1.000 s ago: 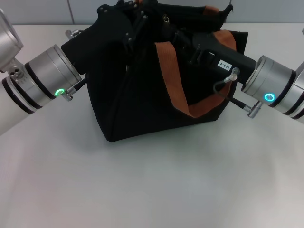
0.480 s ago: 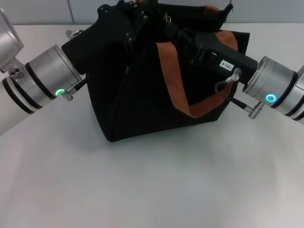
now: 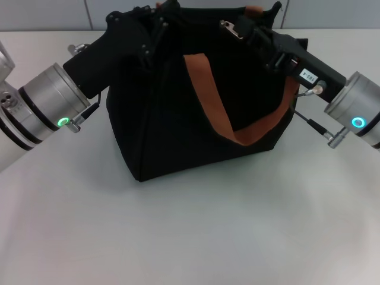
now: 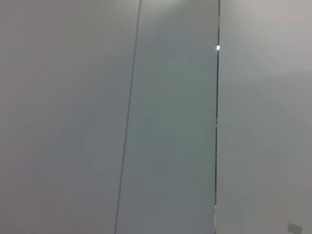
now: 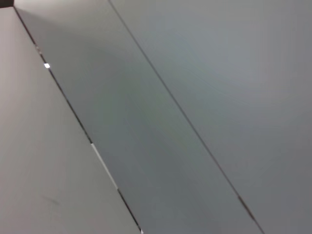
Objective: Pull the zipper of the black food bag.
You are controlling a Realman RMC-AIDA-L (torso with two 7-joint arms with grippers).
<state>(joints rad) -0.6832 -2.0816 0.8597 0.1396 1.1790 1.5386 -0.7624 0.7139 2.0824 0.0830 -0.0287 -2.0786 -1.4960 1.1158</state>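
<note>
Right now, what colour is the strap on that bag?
Rust-orange strap, on the black food bag; head view shows it best.

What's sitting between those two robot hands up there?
Head view: the top of the black food bag, with its zipper by the right gripper; the left gripper is at the other end.

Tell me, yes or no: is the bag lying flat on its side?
No, the bag stands upright on the table, orange strap hanging down its front.
</note>
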